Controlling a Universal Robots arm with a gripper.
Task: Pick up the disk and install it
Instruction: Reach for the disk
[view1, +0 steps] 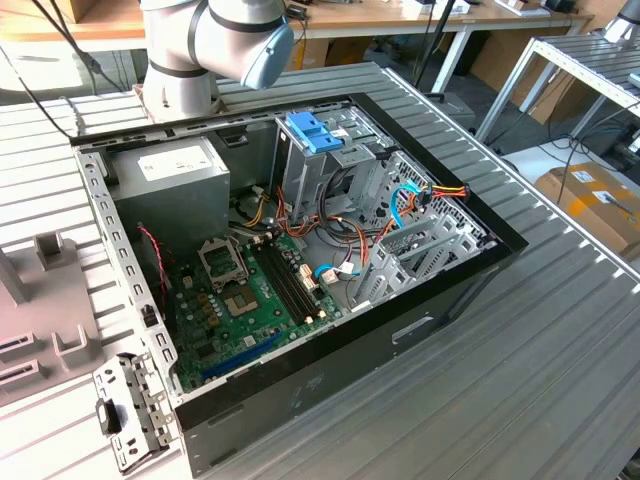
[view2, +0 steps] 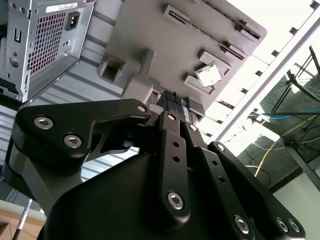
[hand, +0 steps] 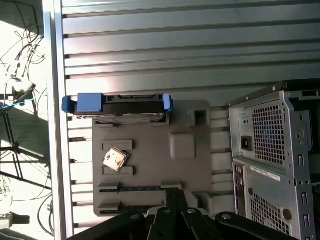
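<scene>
Looking at the exterior view, the open computer case (view1: 300, 250) lies on the slatted table (view1: 560, 360), with a blue latch (view1: 312, 132) atop its drive cage. In the second wrist view, the gripper (view2: 174, 97) has its fingers pressed together, holding nothing. In the first wrist view, the disk (hand: 120, 102) stands on edge in the gray fixture plate (hand: 150, 165), apart from the gripper.

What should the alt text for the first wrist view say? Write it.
The disk in its blue carrier stands on edge at one end of a grey fixture plate on a slatted metal table, apart from the black pincer. A small square chip lies on the plate; a computer case stands beside it.
</scene>
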